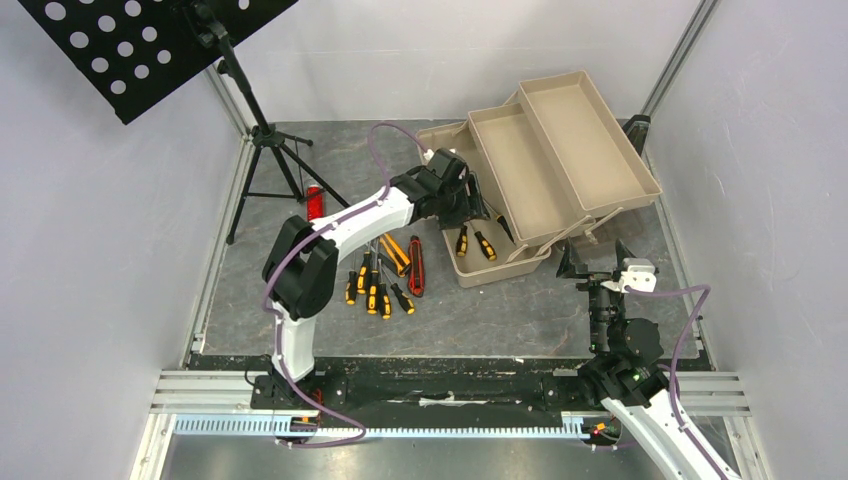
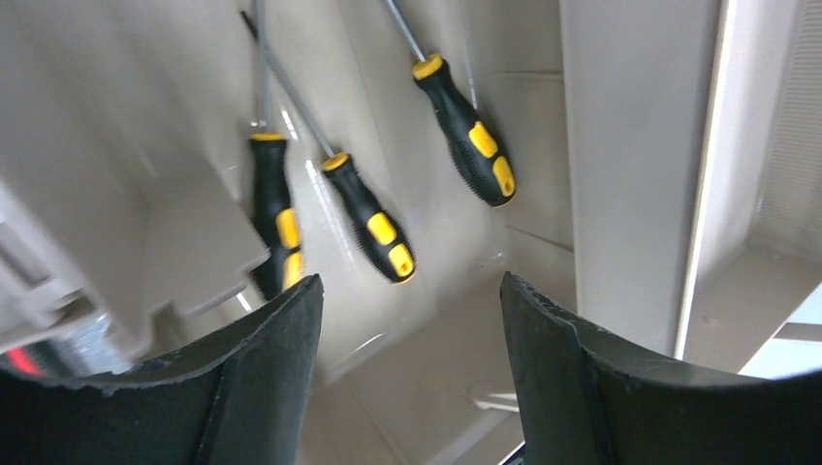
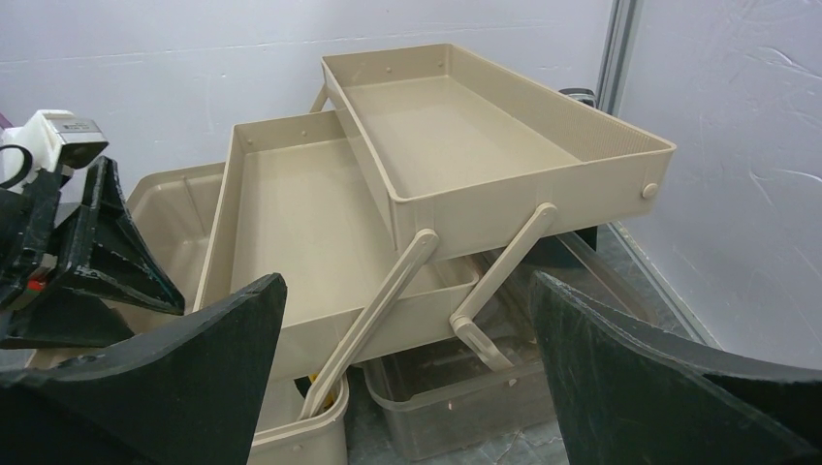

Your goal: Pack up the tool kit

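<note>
**A:** How do the fingers stand?

**B:** The left gripper [image 2: 407,329] hangs inside the bottom bin of the toolbox [image 1: 478,272]. Its fingers [image 2: 254,387] are spread wide, with nothing between them and touching nothing that I can see. The right gripper [image 1: 597,262] hovers just in front of the toolbox, over the table [image 1: 520,312]. It is even wider apart and also empty.

**A:** Count the tools for me.

**B:** The left wrist view shows three screwdrivers in the bin [image 2: 373,221], all with yellow-and-black handles. They lie side by side with their shafts pointing away from the camera. From above I make out all three of those. On the table, left of the toolbox and under the left arm, lies a bunch of loose screwdrivers [image 1: 373,292]. There are about five, but they are packed too close together for a sure count. Just beside them are one orange knife [image 1: 395,252] and one red knife [image 1: 416,266], side by side.

**A:** And the containers?

**B:** The toolbox stands open at the far right of the table. Its two trays [image 3: 291,228] are folded out in steps on their pale arms, and both are bare inside. Only the bottom bin holds anything, which is those three screwdrivers.

**A:** Anything else around?

**B:** One red bar [image 1: 315,203] lies at the foot of a black music stand [image 1: 262,135] at the far left, well apart from the toolbox.
</note>
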